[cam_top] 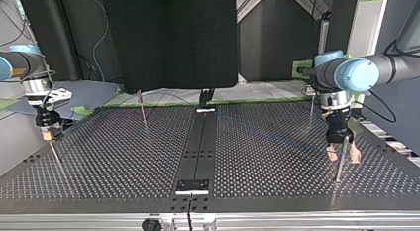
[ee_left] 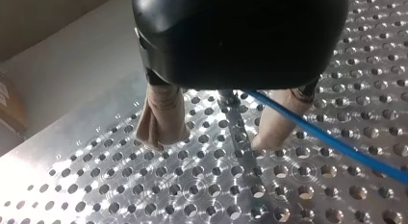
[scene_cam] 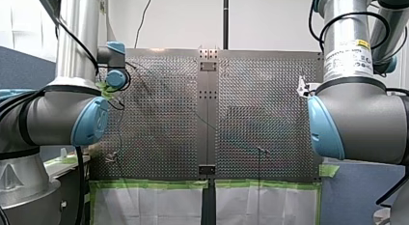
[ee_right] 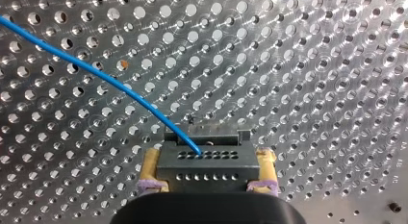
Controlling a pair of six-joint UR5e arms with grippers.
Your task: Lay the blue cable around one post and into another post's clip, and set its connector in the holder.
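The black connector (ee_right: 207, 162) is clamped in the right gripper (ee_right: 208, 184), seemingly to tension the blue cable (ee_right: 96, 72), while the left gripper (ee_left: 211, 141) (spread wide) is set astride a post (ee_left: 236, 125).

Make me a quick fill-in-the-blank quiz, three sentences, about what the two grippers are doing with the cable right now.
1. My right gripper is shut on the black ____, held between its yellow pads.
2. The cable leaving that part is coloured ____.
3. My left gripper has its beige fingers open, with a thin metal ____ standing between them.
Missing words: connector; blue; post.
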